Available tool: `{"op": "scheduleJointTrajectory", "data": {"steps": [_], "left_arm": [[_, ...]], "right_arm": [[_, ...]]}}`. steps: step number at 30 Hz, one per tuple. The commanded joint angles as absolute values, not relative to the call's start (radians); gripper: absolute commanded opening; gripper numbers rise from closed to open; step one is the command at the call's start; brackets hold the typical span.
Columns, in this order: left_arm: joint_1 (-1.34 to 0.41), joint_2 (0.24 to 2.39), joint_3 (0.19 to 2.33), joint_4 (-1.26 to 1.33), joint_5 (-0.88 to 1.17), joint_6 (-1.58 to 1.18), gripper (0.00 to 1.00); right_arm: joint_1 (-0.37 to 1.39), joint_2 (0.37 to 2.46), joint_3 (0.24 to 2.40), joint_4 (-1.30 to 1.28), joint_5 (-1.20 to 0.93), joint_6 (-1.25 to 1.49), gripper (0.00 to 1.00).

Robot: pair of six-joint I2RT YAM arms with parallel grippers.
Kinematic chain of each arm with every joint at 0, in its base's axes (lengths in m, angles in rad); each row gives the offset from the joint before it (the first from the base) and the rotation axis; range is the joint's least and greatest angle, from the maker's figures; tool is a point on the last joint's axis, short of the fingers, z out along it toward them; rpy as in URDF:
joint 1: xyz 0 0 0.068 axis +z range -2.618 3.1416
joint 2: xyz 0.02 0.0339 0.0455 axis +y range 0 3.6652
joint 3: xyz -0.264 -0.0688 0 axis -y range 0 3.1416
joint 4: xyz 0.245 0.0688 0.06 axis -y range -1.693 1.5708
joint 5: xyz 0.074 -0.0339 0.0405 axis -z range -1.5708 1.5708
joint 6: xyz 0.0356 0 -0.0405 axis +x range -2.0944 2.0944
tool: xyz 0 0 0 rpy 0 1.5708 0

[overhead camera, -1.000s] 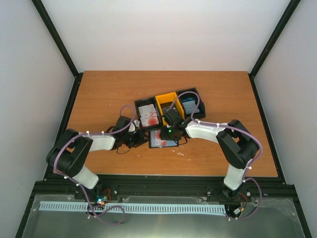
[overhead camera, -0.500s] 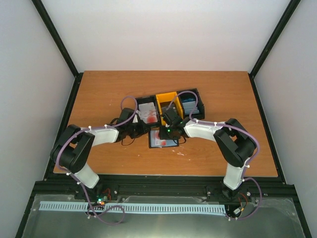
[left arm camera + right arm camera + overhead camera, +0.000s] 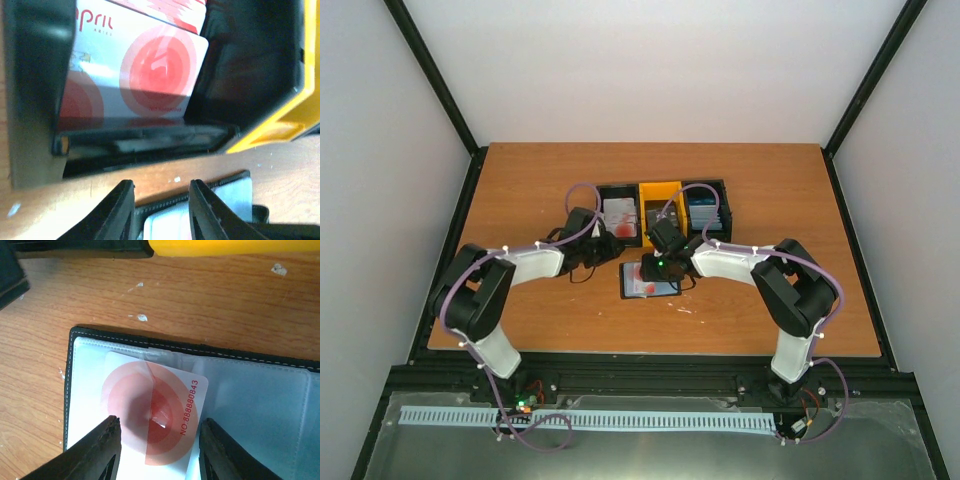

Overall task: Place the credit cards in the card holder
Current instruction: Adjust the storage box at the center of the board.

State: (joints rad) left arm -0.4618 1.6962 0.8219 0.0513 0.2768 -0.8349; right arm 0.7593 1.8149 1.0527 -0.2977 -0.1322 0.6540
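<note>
The brown table (image 3: 770,200) has three bins in a row in the middle of the top view. The black card holder (image 3: 648,282) lies open and flat just below them.

In the right wrist view, the holder fills the lower half. A white card with red circles (image 3: 150,410) lies flat on its pale inside, left of the middle. The top edge of the card sits under a clear pocket. The right claw (image 3: 160,420) is partly open over it, with one finger on each side of the card. It has hold of nothing that I can see.

In the left wrist view, the left claw (image 3: 161,184) is at the bottom. Its fingers are a little way apart, and there is nothing between them. Bare table shows in the gap. Above it, the left black bin (image 3: 35,75) fills the top of the frame, with white and red cards (image 3: 150,70) stacked inside. The yellow bin (image 3: 285,125) is at the right edge.

The right black bin (image 3: 720,192) holds blue cards (image 3: 702,210).
</note>
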Motion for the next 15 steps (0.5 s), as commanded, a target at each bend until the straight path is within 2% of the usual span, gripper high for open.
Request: {"op": "scheduleJointTrajectory", "data": {"steps": [1, 4, 8, 12, 15], "left_arm": [[-0.492, 1.596, 0.767, 0.032, 0.255, -0.841, 0.35], [-0.512, 1.538, 0.695, 0.023, 0.298, -0.889, 0.4], [-0.521, 1.509, 0.628, 0.035, 0.362, -0.921, 0.41], [-0.522, 1.539, 0.611, 0.05, 0.433, -0.924, 0.39], [-0.522, 1.554, 0.59, 0.078, 0.465, -0.944, 0.35]], "right_arm": [[0.781, 1.82, 1.066, -0.35, -0.087, 0.655, 0.44], [0.791, 1.815, 1.079, -0.375, -0.059, 0.656, 0.41], [0.801, 1.82, 1.098, -0.406, -0.035, 0.658, 0.38], [0.816, 1.826, 1.11, -0.414, -0.033, 0.654, 0.35], [0.822, 1.826, 1.105, -0.354, -0.121, 0.642, 0.32]]}}
